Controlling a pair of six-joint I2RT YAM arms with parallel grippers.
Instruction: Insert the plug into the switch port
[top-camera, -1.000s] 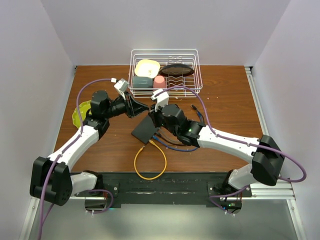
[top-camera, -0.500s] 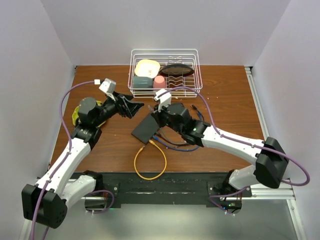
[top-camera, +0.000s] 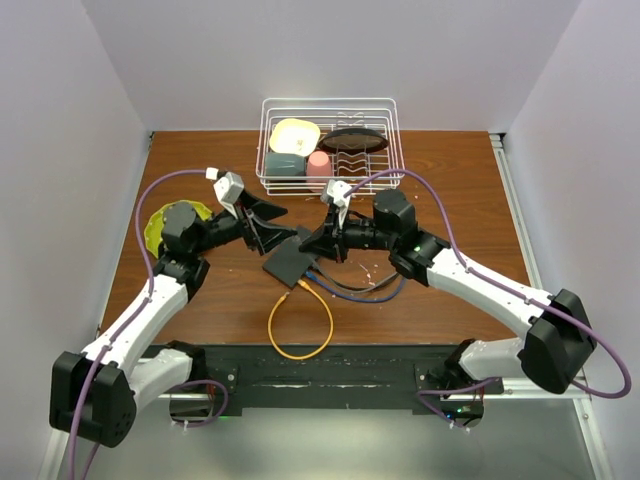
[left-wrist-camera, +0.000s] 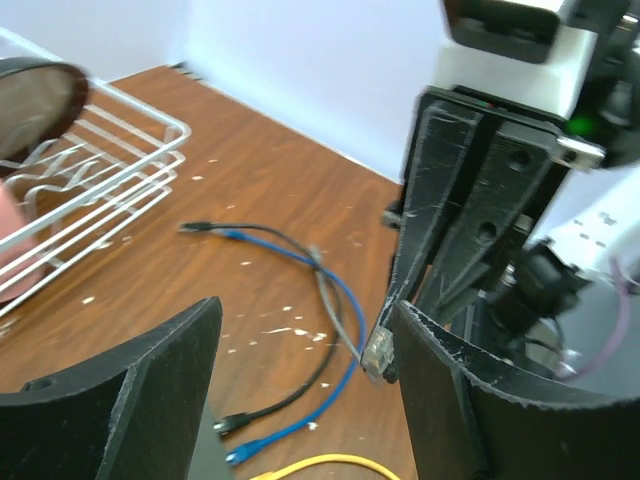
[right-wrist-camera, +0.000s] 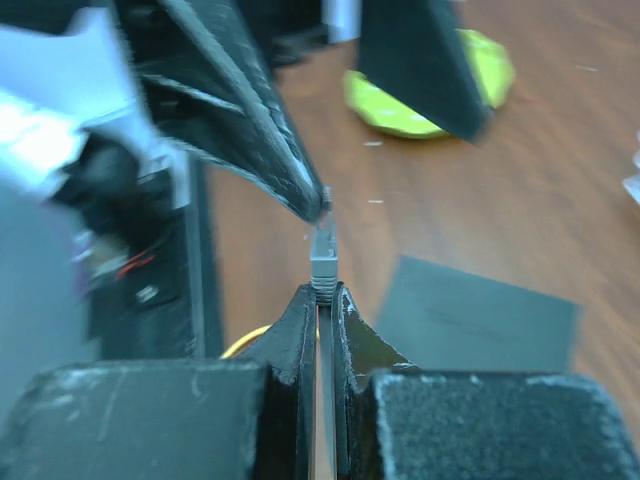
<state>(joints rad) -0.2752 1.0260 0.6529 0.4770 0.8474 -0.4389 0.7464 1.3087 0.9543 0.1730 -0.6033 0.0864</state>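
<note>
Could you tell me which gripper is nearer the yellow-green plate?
Left. The left gripper is a short way from the plate; the right gripper is farther, by the grey box.

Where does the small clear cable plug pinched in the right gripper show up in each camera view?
Top external: too small to make out, at the tip of the right gripper, by the flat dark grey box.
Left wrist: the small clear plug, lower centre, at that gripper's fingertips.
Right wrist: centre, sticking out of the shut fingers.
Shared landmark: the right gripper's black fingers.
</note>
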